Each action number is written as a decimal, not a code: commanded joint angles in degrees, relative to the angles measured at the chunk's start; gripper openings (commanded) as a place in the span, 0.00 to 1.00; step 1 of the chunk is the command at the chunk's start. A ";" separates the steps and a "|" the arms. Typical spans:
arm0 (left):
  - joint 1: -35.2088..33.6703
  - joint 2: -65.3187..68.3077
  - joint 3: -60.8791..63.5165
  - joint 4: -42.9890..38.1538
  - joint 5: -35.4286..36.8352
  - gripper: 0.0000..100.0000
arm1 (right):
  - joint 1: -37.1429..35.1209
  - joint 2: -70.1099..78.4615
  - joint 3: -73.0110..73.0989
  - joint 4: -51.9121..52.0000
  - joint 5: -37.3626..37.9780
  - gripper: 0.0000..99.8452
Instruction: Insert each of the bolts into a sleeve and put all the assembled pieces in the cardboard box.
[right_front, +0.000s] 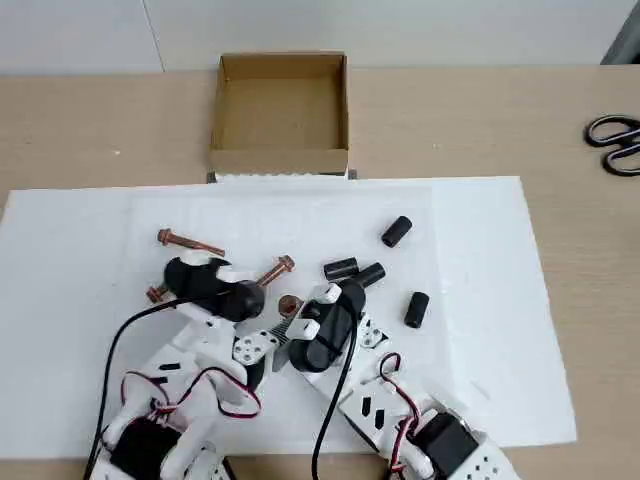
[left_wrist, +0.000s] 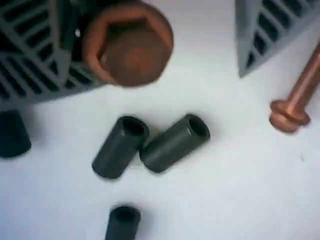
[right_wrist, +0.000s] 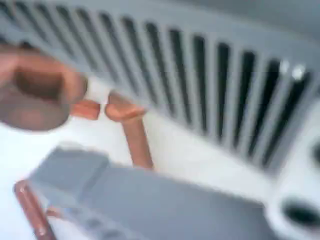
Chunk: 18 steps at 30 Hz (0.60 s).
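Left gripper (left_wrist: 170, 75) wide, bolt (left_wrist: 127, 47) upper left beside one jaw; right gripper (right_front: 322, 300): cannot tell. First insertion seems pending: align bolt with sleeve (left_wrist: 175, 142).

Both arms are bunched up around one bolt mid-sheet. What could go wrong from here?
1. The left claw and the right arm crowd the same bolt; they could knock each other or flick it away.
2. The left claw looks open, with the bolt head beside one finger, so the bolt may drop.
3. Two sleeves lie touching; picking one may roll the other.
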 joint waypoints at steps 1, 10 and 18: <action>-0.88 -0.44 -6.20 -0.62 3.43 0.21 | 0.13 -0.75 -2.20 -1.45 0.18 0.00; -1.32 -0.44 -15.60 -0.88 11.25 0.00 | 4.70 -0.75 -0.79 -1.45 -0.88 0.00; -14.77 -0.35 -12.79 -4.13 9.14 0.01 | 10.77 -0.75 -0.79 -1.36 -3.25 0.00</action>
